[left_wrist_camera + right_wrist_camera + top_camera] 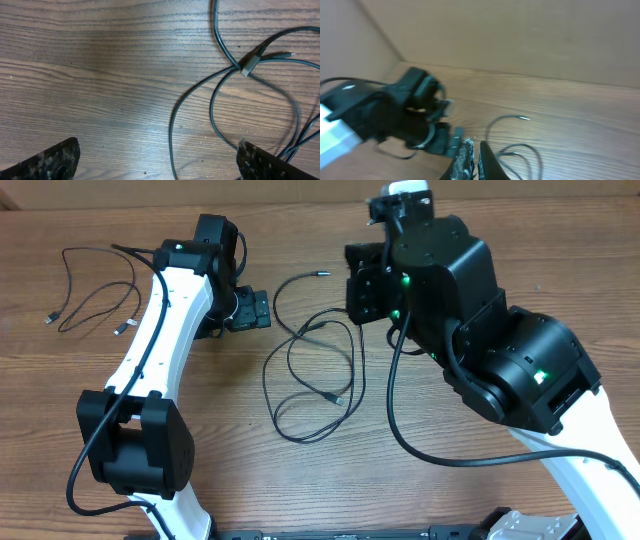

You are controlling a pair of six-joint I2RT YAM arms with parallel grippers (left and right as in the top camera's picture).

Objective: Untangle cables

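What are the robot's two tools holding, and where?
Nothing, as far as shows. The left tool is open over the cables, gripping none. The right tool is shut, with no cable seen pinched in it.

Wood-grain table (300, 480) — tangled black cables (338, 398) loop at its middle, a loose cable (95, 295) lies far left.

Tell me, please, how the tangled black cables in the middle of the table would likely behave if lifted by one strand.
The cables lie in slack, overlapping curves, so they are probably floppy and would drape. They look thin, so likely light. Strands cross at the silvery plug, so lifting one may drag the others.
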